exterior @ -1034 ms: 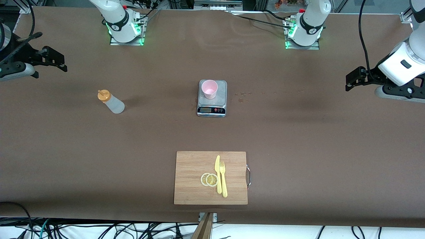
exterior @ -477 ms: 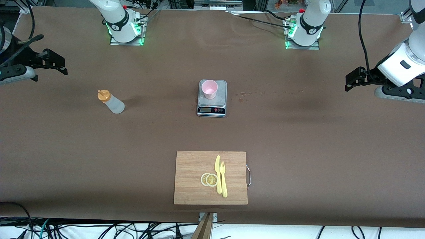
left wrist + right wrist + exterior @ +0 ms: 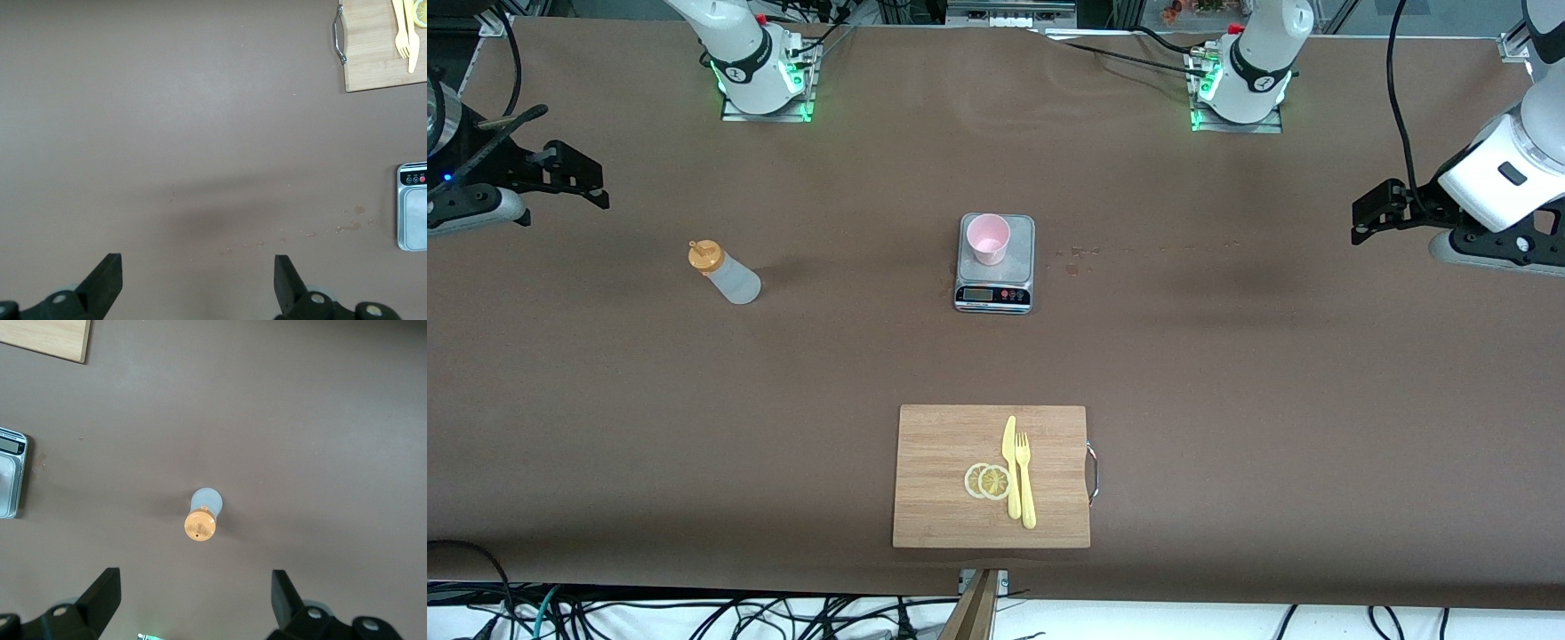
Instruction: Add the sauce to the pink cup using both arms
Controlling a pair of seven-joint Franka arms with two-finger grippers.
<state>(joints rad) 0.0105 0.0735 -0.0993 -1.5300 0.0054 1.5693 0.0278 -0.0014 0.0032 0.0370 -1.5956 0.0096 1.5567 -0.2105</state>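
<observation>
Bamboo cutting board (image 3: 991, 476) lies nearest the front camera, well apart from the scale (image 3: 995, 263), which serves as the reference here. On the board rest two lemon slices (image 3: 987, 481) with a yellow knife (image 3: 1010, 467) and fork (image 3: 1025, 480) just beside them; none bears on the task.

Farther from the camera than the board, the scale sits on the brown table (image 3: 1227, 373), and the pink cup (image 3: 988, 238) stands upright on its platform, presumably so the added sauce can be weighed. Whether the cup holds sauce cannot be told. Small stains (image 3: 1076, 258) mark the table beside the scale, toward the left arm's end.

The sauce bottle (image 3: 724, 274) stands upright with its orange cap on, well apart from the scale toward the right arm's end.

The right gripper (image 3: 193, 593) hangs above the table toward the right arm's end from the scale, with the bottle in its wrist view; its fingers are wide apart and hold nothing. The left gripper (image 3: 197, 277) waits over bare table toward the left arm's end from the scale, fingers likewise spread and holding nothing.

This layout fits either a bottle awaiting pickup or one set back down after pouring.
</observation>
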